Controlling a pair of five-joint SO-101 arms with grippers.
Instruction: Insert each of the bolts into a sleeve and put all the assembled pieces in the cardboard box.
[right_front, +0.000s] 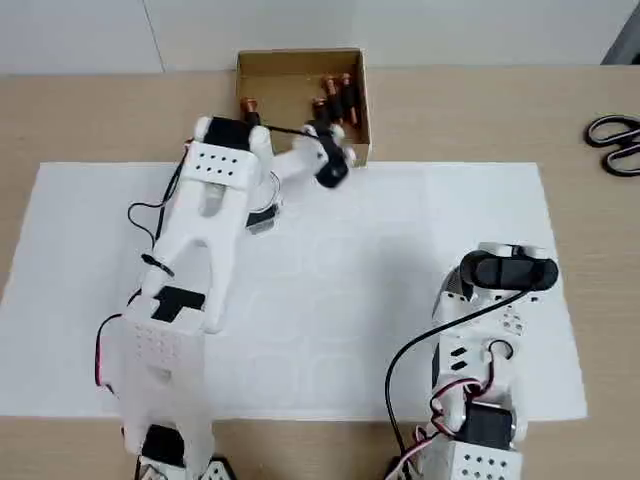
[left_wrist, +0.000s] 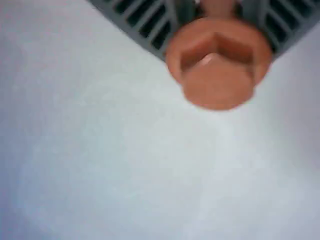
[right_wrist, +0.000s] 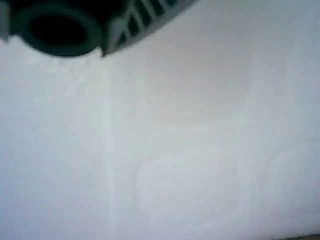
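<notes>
My left gripper is shut on an orange bolt, whose hex head points down at the white paper; grey ribbed jaws stand on either side of the shank. In the high view the left arm stretches to just in front of the cardboard box, with its gripper low over the paper. Several orange bolts in black sleeves lie in the box. My right gripper is shut on a black sleeve, open end facing the camera. The right arm is folded at the near right.
A white paper sheet covers most of the wooden table. Scissors lie at the far right edge. The left arm's black cable runs across the box's front wall.
</notes>
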